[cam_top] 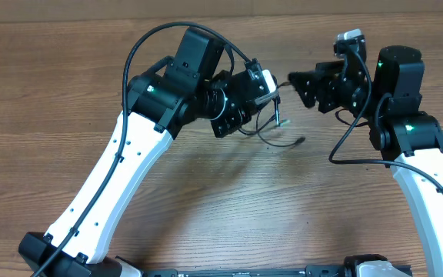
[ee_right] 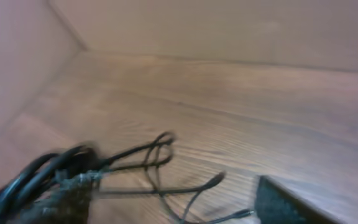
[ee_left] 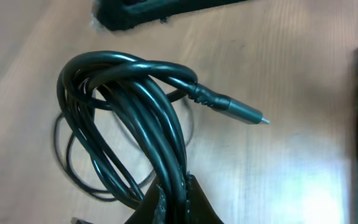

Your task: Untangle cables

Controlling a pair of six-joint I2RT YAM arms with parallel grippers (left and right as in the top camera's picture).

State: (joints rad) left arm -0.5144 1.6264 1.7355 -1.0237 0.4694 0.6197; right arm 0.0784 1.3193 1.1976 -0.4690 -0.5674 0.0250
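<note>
Cables (cam_top: 274, 131) hang bunched from my left gripper (cam_top: 272, 96) over the middle of the table (cam_top: 206, 192).
From the left wrist view I see that gripper's fingers (ee_left: 160, 208) pressed together on a coil of several glossy black loops. One plug (ee_left: 238, 112) sticks out to the right, and a thinner loop trails lower on the left. Overhead, a few thin strands dangle below the left gripper, between the two arms; I cannot tell whether they touch the wood. My right gripper (cam_top: 298, 91) points at the left one from just beside it, its jaws spread with nothing between them. The right wrist view is blurred: the cords sit low on the left, thin ends reach across the wood, and one dark finger (ee_right: 284, 202) shows at the lower right.
</note>
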